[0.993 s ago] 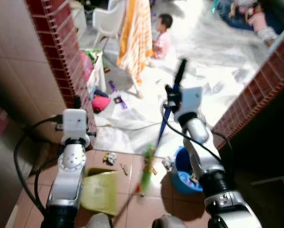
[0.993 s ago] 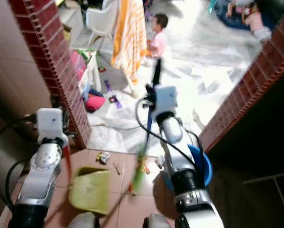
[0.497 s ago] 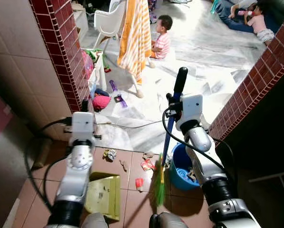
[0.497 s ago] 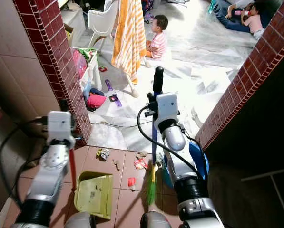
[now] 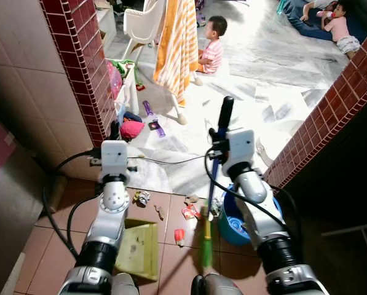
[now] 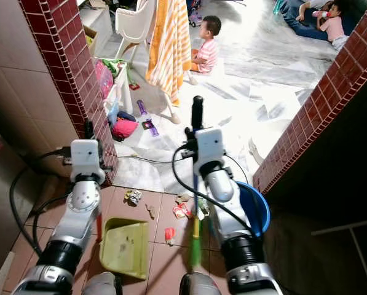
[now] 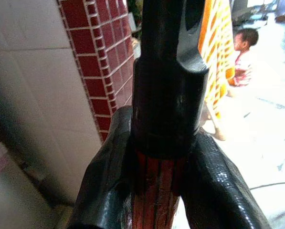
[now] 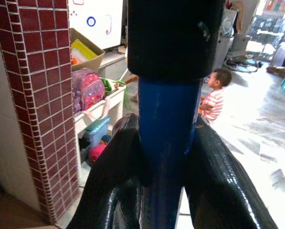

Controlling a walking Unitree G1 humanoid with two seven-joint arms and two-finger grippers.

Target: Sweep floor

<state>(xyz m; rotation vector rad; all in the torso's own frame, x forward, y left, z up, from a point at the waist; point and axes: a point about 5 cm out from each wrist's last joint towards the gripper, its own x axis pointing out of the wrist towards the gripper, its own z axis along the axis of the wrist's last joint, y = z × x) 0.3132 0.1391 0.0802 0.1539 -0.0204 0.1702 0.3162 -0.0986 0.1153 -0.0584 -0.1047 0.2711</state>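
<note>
Right hand (image 8: 166,157) clamps the blue broom handle (image 5: 215,175), black fingers (image 8: 218,181) pressed on both sides of the shaft just under its black grip cap; in the head views it sits centre frame, handle running down to the green bristles (image 6: 195,249) at lower centre on the brown tile floor (image 6: 165,264). Left hand (image 7: 156,191) pinches the red, ribbed dustpan handle (image 7: 156,195), closed tight below a black end cap. Yellow-green dustpan (image 6: 125,249) lies flat on the tiles at lower left, mouth facing right.

Litter: crumpled wrapper (image 6: 132,196) above the pan, a red scrap (image 6: 169,235) between pan and bristles, more bits (image 6: 184,210) near the broom shaft. Blue bucket (image 5: 232,218) stands just right of the broom, partly behind the right arm. Red brick pillar (image 5: 78,67) upper left, a child (image 5: 213,46) sitting well away at upper centre on the pale marble floor.

Step looks like mid-sweep: gathering scraps toward the pan. Bristles sit down-frame of most litter, so the next move likely calls for lifting the broom head up-frame past the scraps, then dragging left toward the pan mouth while the left hand holds the pan steady against the floor. Bucket is close; a wide stroke could knock it.
</note>
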